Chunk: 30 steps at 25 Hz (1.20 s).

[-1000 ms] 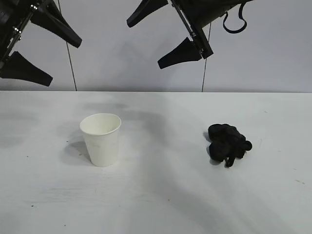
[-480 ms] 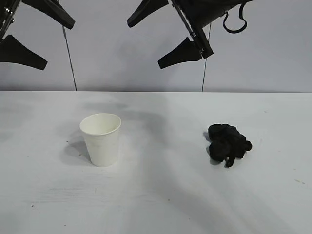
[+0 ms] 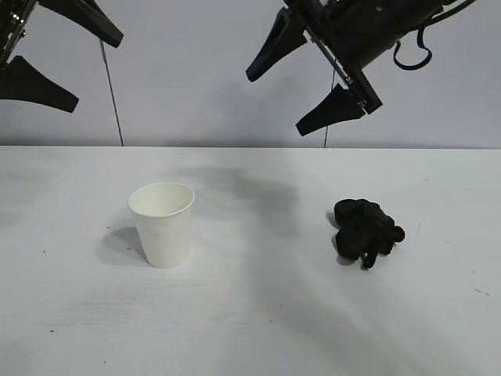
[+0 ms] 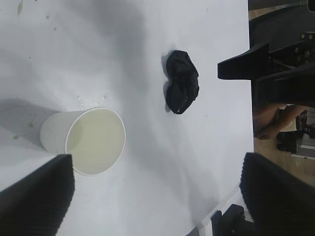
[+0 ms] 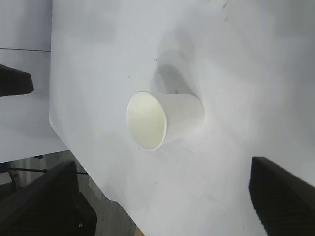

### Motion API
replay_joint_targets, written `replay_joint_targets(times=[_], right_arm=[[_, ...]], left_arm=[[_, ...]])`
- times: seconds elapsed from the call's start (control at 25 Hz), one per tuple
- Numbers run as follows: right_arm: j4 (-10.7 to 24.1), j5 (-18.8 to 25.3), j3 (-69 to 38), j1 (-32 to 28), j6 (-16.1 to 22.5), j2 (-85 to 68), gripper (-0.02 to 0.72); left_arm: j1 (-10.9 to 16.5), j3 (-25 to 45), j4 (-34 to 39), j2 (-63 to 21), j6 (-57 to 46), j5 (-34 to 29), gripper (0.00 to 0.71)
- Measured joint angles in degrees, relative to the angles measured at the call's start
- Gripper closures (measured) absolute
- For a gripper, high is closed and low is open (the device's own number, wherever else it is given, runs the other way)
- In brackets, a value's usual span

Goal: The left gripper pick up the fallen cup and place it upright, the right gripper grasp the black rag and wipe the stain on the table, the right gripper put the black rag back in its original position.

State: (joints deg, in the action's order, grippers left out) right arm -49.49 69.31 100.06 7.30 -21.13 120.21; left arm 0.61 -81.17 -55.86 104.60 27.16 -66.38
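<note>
Now the plain white paper cup [image 3: 162, 223] stands upright on the wide white bench [image 3: 258, 313], so the rag step looks next. The right end effector [image 3: 309, 82], its two black fingers spread wide and empty, hangs high above the small lumpy black cloth rag [image 3: 365, 230] and must drop down over it. The left end effector [image 3: 55, 59] waits wide open, up beyond the cup.

The right gripper [image 3: 311, 78] has been shifted toward three o'clock and slightly toward six o'clock in the exterior view, so that its lower finger [image 3: 333, 111] is now hung above the black rag [image 3: 366, 232]. The left gripper [image 3: 63, 64] has been raised toward twelve o'clock, its upper finger [image 3: 88, 17] now partly cut off by the top edge.
</note>
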Motion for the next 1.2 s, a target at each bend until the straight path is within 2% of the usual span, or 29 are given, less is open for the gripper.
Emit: replay_joint_targets(times=[0.36, 1.2], right_arm=[[-1.32, -0.06, -1.24, -0.23, -1.27, 0.00, 0.051], [-1.32, -0.06, -1.24, -0.23, -1.63, 0.00, 0.051]], left_arm=[[-5.14, 0.00, 0.85, 0.00, 0.00, 3.21, 0.053], [-5.13, 0.00, 1.04, 0.00, -0.07, 3.80, 0.053]])
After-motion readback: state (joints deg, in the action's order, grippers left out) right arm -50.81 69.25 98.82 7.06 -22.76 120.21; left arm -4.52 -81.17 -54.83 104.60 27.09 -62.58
